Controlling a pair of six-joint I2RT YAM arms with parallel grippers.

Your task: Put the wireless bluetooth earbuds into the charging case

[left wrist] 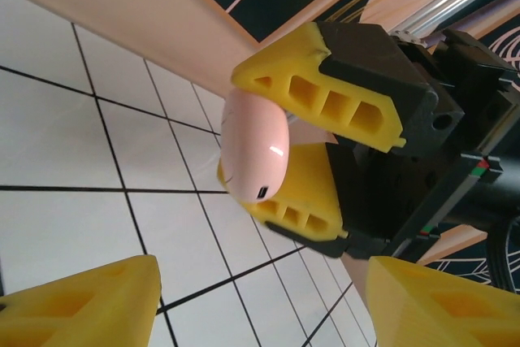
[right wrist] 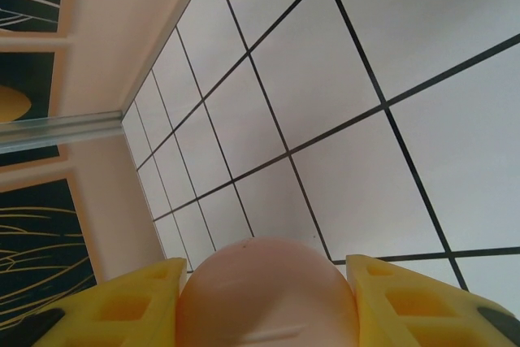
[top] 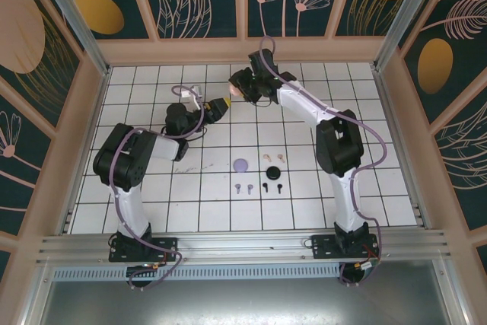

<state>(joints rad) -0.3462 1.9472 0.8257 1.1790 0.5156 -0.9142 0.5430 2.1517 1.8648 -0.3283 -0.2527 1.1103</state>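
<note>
Right gripper clamped on pink charging case – held off tiles, contents hidden. Left gripper wide, facing case, not touching. Both arms reach toward 12 o'clock. At 5 o'clock from case, loose on tiled table: pink earbuds, lilac earbuds, black earbuds – beside lilac case, black case.

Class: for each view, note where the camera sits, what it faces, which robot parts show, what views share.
Top external: above, behind the bases, looking down on the tiled table; left arm and right arm show.
Left wrist: on the left arm, facing the right fingers clamping the pink case; left fingers below.
Right wrist: on the right arm, facing tiles past the pink case between right fingers.
Shared: all show the pink case.
</note>
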